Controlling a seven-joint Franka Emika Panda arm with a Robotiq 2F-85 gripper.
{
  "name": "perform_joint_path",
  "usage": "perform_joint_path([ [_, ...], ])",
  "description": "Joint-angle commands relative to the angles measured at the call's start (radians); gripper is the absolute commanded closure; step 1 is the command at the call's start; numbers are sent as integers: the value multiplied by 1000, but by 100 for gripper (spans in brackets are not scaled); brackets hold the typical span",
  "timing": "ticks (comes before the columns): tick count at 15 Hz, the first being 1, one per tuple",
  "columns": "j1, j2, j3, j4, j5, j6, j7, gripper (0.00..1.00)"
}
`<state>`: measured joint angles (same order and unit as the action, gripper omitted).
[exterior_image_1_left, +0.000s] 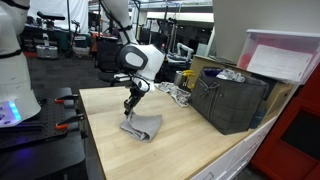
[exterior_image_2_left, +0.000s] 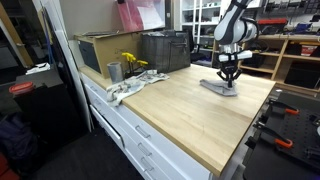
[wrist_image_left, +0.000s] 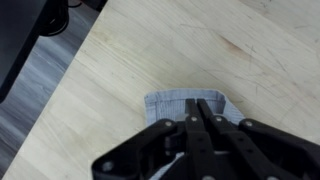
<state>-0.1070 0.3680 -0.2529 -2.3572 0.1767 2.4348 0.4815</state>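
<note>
Where the jaws pinch it near the edge, 1 folded grey-blue cloth (wrist_image_left: 166, 106), rectangular, hemmed edge, on wooden table (wrist_image_left: 150, 50).

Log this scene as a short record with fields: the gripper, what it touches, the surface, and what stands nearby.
cloth: grey-blue, folded, lying flat on the table
gripper: shut, pointing down, fingertips pinched together on the cloth near its edge
table: light wooden top, bare around the cloth
crate: dark, at the back of the table, apart from the cloth
metal cup: upright beside the crate, far from the gripper
</note>
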Motion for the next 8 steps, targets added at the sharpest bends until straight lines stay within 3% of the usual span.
perform_joint_path([
  [1, 20, -91, -26, -35, -69, 8, 35, 99],
  [8, 44, -113, -92, 112, -374, 23, 199, 99],
])
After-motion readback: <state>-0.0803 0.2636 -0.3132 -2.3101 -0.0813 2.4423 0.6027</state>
